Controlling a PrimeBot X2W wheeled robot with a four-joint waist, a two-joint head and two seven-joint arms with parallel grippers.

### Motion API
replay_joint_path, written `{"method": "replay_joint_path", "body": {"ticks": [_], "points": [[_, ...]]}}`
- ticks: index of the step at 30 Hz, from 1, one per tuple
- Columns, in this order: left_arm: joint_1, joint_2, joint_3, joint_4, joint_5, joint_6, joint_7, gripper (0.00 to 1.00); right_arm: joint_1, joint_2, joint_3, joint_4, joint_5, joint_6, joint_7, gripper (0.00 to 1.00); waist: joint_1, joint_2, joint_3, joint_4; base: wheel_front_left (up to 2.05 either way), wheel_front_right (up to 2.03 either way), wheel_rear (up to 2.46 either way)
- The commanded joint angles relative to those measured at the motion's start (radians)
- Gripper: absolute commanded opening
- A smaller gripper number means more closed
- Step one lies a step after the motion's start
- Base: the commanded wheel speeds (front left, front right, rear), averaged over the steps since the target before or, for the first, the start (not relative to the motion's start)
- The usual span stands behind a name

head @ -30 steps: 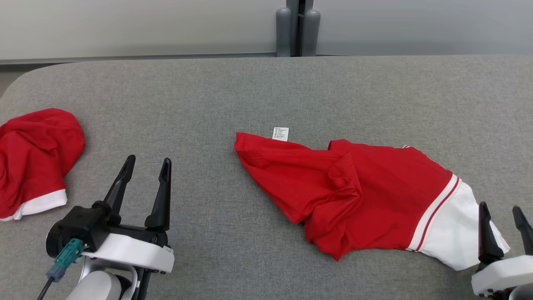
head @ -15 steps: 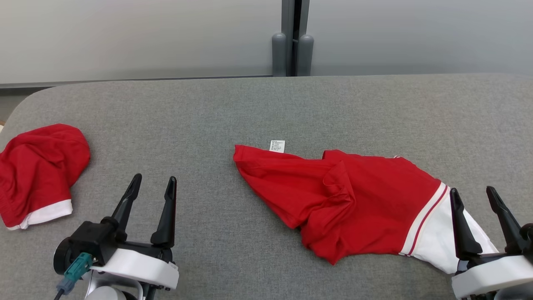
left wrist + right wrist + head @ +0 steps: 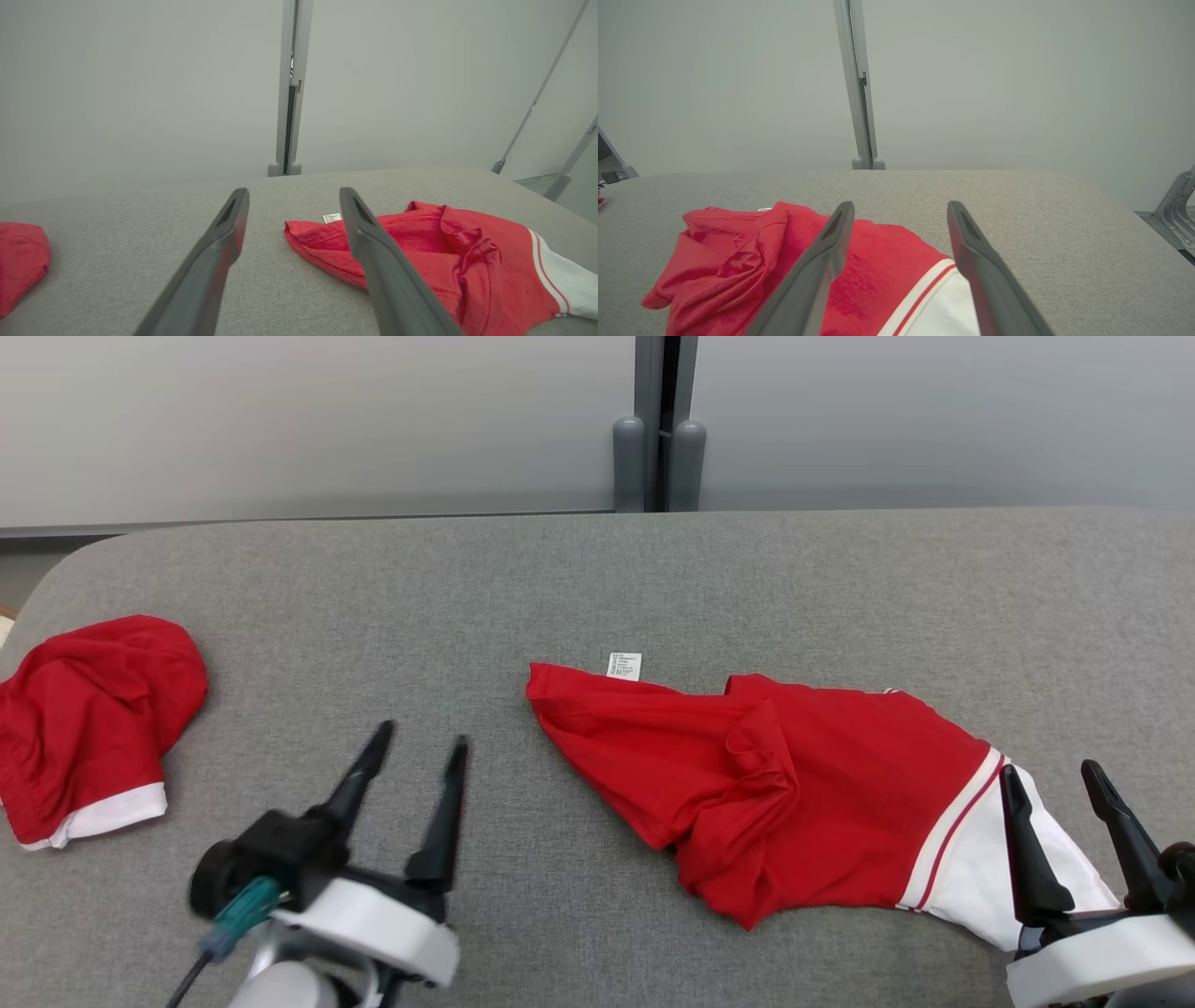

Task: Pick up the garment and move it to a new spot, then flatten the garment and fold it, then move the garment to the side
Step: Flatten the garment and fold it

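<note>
Garment [image 3: 822, 775] rumpled on grey fabric table [image 3: 597, 588].

The left hand [image 3: 421, 735] has shifted right, closer to the garment [image 3: 840, 775].

Two red garments, a spread garment [image 3: 794, 784] and a bunched garment [image 3: 93, 709], plus one white label [image 3: 625, 665]

The left gripper [image 3: 422, 735] held its 2 fingers spread wide, tilted rightward; the right gripper [image 3: 1047, 768] had its 2 parted too.
</note>
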Motion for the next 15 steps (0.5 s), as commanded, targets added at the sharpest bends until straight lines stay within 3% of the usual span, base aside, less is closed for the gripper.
{"method": "replay_joint_path", "body": {"ticks": [1, 4, 9, 15], "points": [[-0.034, -0.011, -0.019, 0.001, 0.009, -0.014, 0.013, 1.0, -0.009, -0.001, 0.002, -0.005, 0.003, -0.002, 0.005, 1.0, 0.0, 0.0, 0.005, 0.0, 0.0, 0.0, 0.0], [-0.101, -0.056, -0.085, 0.018, 0.015, -0.058, 0.058, 1.0, -0.023, -0.002, 0.009, -0.011, 0.001, -0.002, 0.005, 1.0, 0.0, 0.0, 0.022, -0.008, 0.0, 0.0, 0.0], [-0.246, -0.188, -0.222, 0.123, 0.0, -0.161, 0.175, 1.0, -0.058, -0.001, 0.035, -0.005, 0.005, -0.002, -0.002, 1.0, 0.0, 0.0, 0.063, -0.056, 0.0, 0.0, 0.0], [-0.342, -0.264, -0.292, 0.278, -0.04, -0.21, 0.3, 1.0, -0.085, 0.007, 0.053, 0.021, 0.011, -0.002, -0.022, 1.0, 0.0, 0.0, 0.097, -0.12, 0.0, 0.0, 0.0]]}}
